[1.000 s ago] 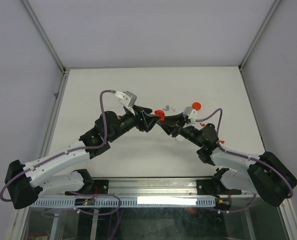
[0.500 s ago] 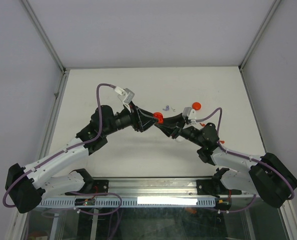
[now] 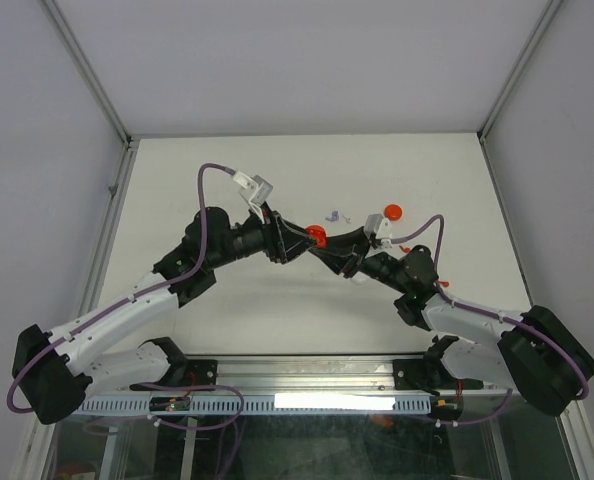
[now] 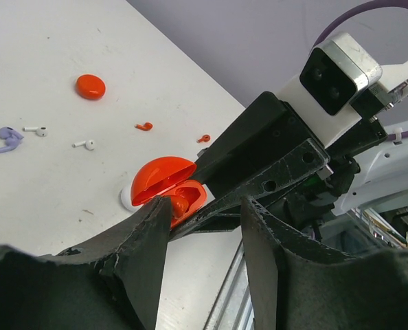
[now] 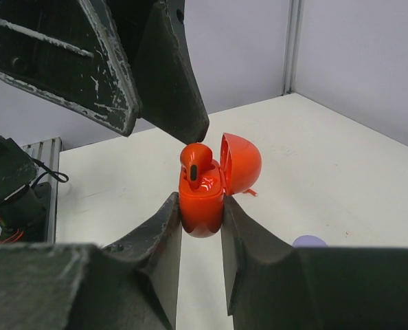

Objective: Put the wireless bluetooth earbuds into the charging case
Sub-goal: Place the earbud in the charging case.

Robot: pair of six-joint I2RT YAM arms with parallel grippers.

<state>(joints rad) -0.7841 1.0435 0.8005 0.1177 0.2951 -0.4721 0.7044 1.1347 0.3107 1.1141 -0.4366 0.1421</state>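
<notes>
My right gripper (image 5: 200,203) is shut on the red charging case (image 5: 202,199) and holds it upright above the table with its lid open. A red earbud (image 5: 194,161) sits in the case, its head sticking up. My left gripper (image 4: 205,206) is open and holds nothing. One of its fingertips (image 5: 190,127) is just above the earbud, touching or nearly so. In the top view both grippers meet at the case (image 3: 317,236). Loose earbuds lie on the table: lilac (image 4: 8,139), two white (image 4: 36,130), (image 4: 85,144), and two red (image 4: 144,126), (image 4: 203,139).
A red disc (image 4: 91,86) lies at the far right of the table and shows in the top view (image 3: 393,211). A white disc (image 4: 126,199) peeks out below the held case. A lilac disc (image 5: 309,241) lies by my right finger. Enclosure walls stand on all sides.
My left wrist has turned, and the case has dipped slightly. My right gripper has kept its hold on the case.
</notes>
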